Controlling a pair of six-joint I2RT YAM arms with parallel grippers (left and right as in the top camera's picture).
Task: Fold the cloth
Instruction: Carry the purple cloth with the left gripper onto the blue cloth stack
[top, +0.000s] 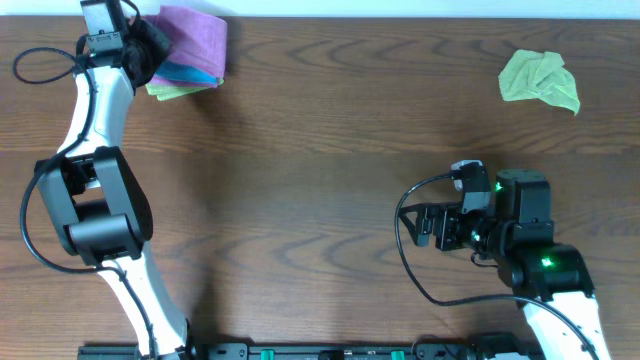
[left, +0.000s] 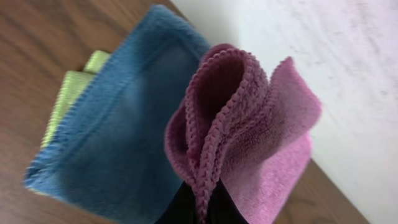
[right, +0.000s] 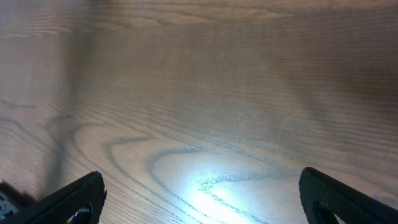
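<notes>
A folded pink cloth (top: 196, 36) lies on top of a blue cloth (top: 190, 73) and a light green cloth (top: 165, 90) in a stack at the table's far left. My left gripper (top: 150, 45) is shut on the edge of the pink cloth, which bunches up in a loop in the left wrist view (left: 236, 118) above the blue cloth (left: 124, 137). A crumpled green cloth (top: 540, 80) lies at the far right. My right gripper (top: 430, 227) is open and empty over bare wood, its fingers wide apart in the right wrist view (right: 202, 199).
The table's far edge runs just behind the stack, with a white surface (left: 348, 74) beyond it. Black cables (top: 410, 250) loop beside the right arm. Brown wooden tabletop (top: 320, 170) lies between the two arms.
</notes>
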